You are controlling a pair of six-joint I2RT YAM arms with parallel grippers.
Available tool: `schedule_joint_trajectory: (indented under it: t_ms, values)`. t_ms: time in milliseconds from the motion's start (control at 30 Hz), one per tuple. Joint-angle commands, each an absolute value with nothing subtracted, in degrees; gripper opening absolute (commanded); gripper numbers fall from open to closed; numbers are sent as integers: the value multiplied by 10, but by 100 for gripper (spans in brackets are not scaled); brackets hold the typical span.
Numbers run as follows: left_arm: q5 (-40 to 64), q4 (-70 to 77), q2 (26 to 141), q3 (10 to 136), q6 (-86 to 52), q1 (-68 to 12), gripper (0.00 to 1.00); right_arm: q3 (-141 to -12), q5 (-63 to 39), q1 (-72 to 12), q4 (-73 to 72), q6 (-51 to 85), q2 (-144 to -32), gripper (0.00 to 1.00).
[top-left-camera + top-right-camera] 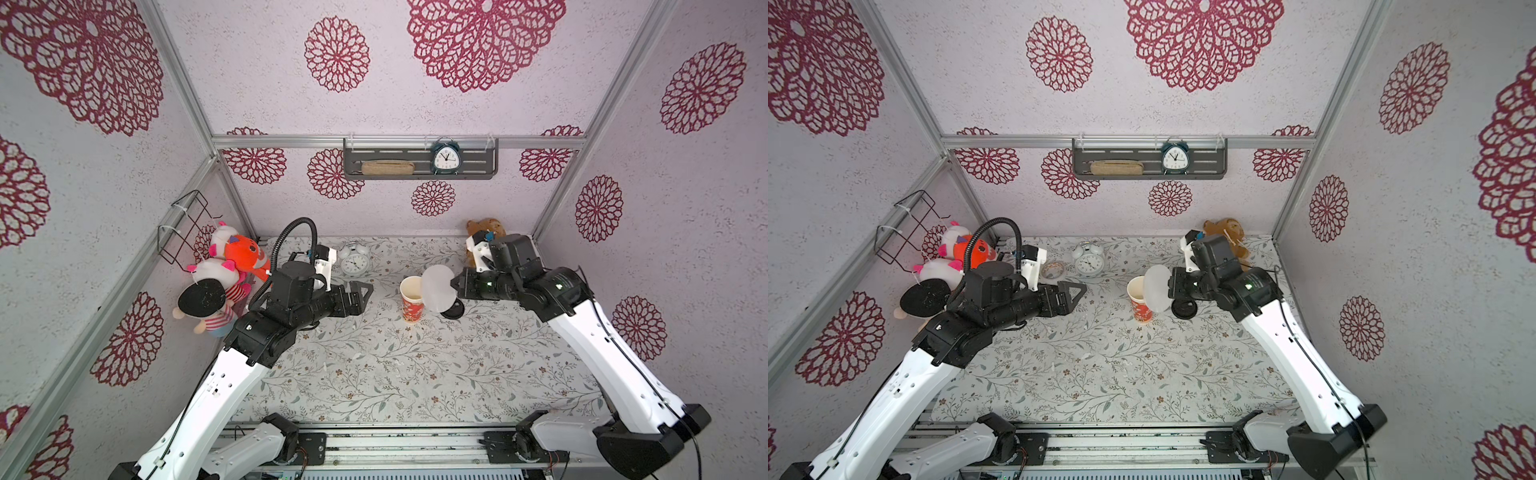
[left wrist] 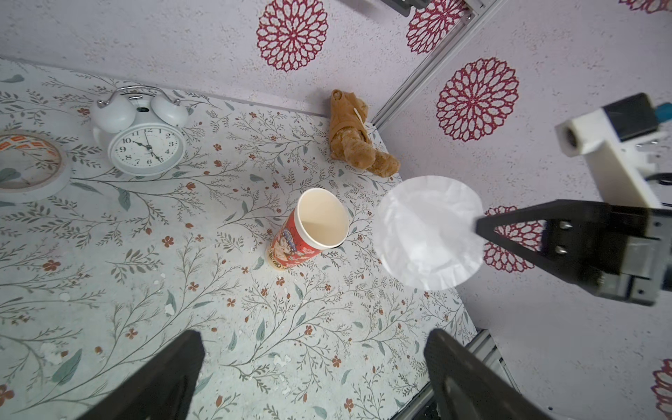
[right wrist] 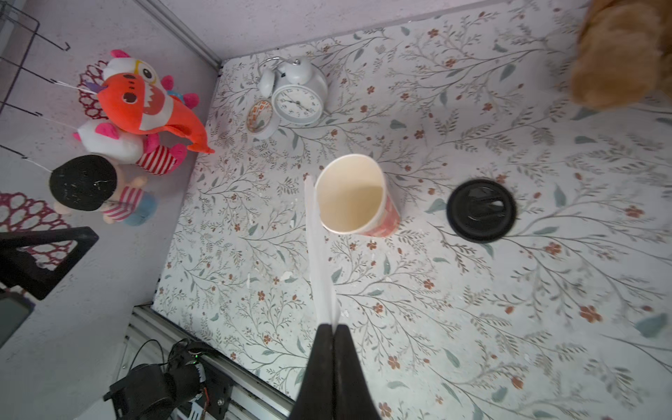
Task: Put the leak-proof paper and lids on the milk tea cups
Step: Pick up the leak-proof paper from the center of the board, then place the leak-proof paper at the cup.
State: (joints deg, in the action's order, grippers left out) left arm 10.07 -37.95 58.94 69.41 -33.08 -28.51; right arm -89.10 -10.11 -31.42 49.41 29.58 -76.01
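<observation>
Before me on the floral table [image 1: 374, 374] — white alarm clock [image 1: 354, 262] beside a tape roll [image 2: 29, 167], black lid [image 3: 480, 210], brown plush bear [image 2: 358, 140].

Bright, soft, even overhead light leaves only faint shadows on the counter [image 1: 374, 374]. In both top views the white arm shells [image 1: 232, 374] [image 1: 892, 395] glare at 5 and 7 o'clock, and rails bow toward the edges. In the wrist views, the brown plush toy [image 3: 618, 54] at 1 o'clock and the right pincer [image 2: 314, 336] at 6 o'clock are out of focus.
</observation>
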Motion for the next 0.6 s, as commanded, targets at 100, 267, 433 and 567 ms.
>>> schedule_joint_trajectory:
  t_ms: [100,267,433,567]
  values:
    - [95,-354,606,703,-336,-290,100,-888,-192,-312,367,350,-834,0]
    - [89,-361,616,707,-328,-290,100,-867,-186,-302,340,380,-867,0]
    - [80,-370,625,709,-321,-290,100,-828,-183,-271,308,402,-870,0]
    - [73,-374,628,709,-316,-290,100,-810,-199,-252,293,409,-874,0]
